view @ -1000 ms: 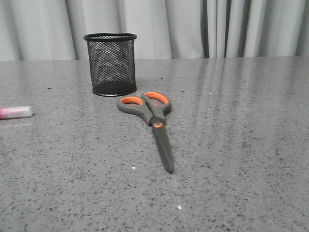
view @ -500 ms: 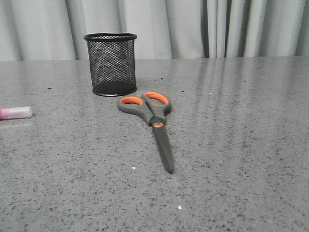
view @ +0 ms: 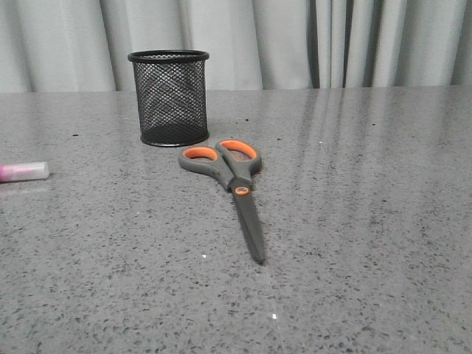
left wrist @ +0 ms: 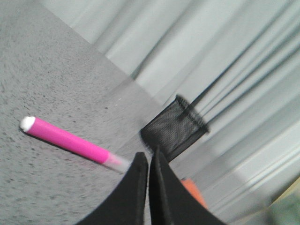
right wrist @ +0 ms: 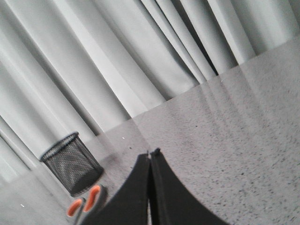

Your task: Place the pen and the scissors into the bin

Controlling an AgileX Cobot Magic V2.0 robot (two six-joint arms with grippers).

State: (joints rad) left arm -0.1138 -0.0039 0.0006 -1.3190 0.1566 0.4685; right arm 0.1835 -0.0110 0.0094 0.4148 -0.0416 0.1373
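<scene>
Pen, short thick magenta-pink marker with whitish translucent cap (left wrist: pixel 72 143): lies flat on the grey speckled tabletop (view: pixel 354 221), at the far left edge of the front view (view: pixel 23 171), well apart from the other items. Nothing holds it.

Scissors, dark grey handles lined in orange, orange pivot dot, dark grey blades (view: pixel 232 188): flat on the table, blades closed, tips toward the camera, handle loops just beside the base of the bin. No contact with the bin that I can confirm.

Bin, small round black wire-mesh cup with solid rim and base (view: pixel 169 97): upright, mouth up, apparently empty. Both items still outside it, so task judged not started.

Left gripper (left wrist: pixel 148 161): black fingers slightly apart, narrow, holding nothing. Wrist view shows the pen near the fingertips, capped end closest, fingers above the table and clear of it. Judgement: this arm is posed for the pen; jaws must spread first.

Right gripper (right wrist: pixel 150 157): fingers closed on nothing. Scissor handles (right wrist: pixel 84 200) and bin (right wrist: pixel 70 161) sit well apart from its tips. Neither arm appears in the front view.
</scene>
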